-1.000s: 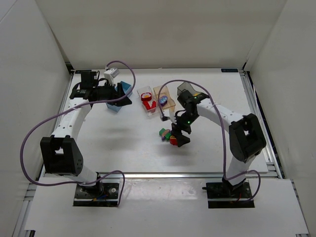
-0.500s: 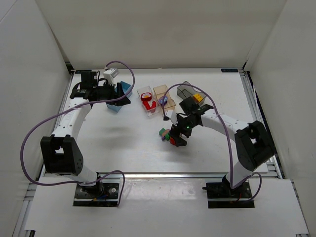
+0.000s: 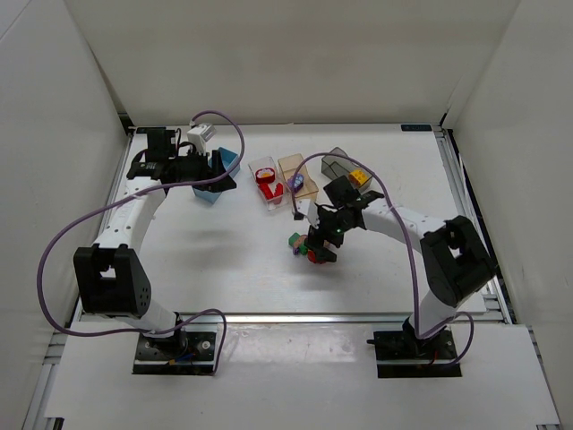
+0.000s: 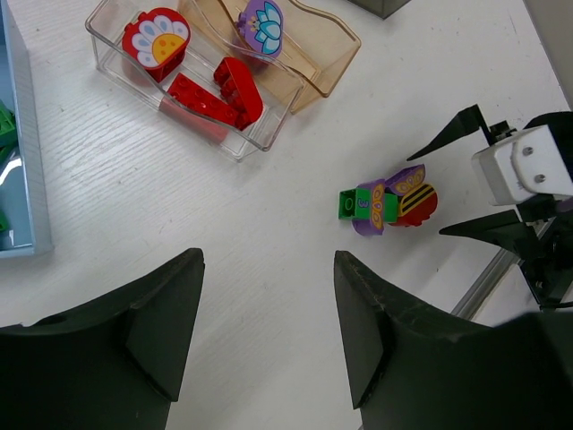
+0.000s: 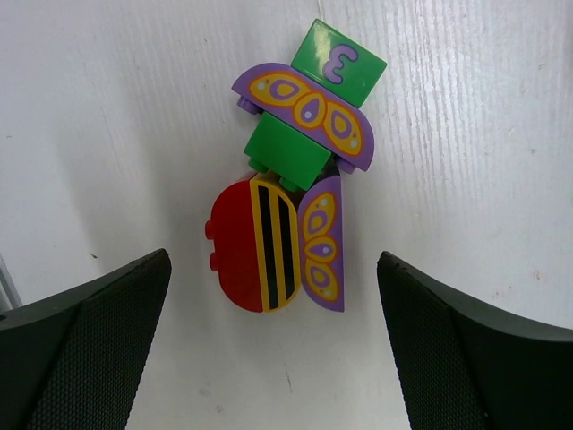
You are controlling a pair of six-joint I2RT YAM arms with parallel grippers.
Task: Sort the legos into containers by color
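Right claw (image 5: pixel 273 262) gapes over glossy half-round red brick (image 5: pixel 235 260), seemingly untouched.

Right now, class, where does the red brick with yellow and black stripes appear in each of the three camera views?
Top external: the red striped brick lies just right of centre, a little below the middle.
Left wrist: right of centre, about mid-height.
Right wrist: just below centre, slightly left.
Shared landmark: the green brick marked 3, at the opposite end of the same cluster.
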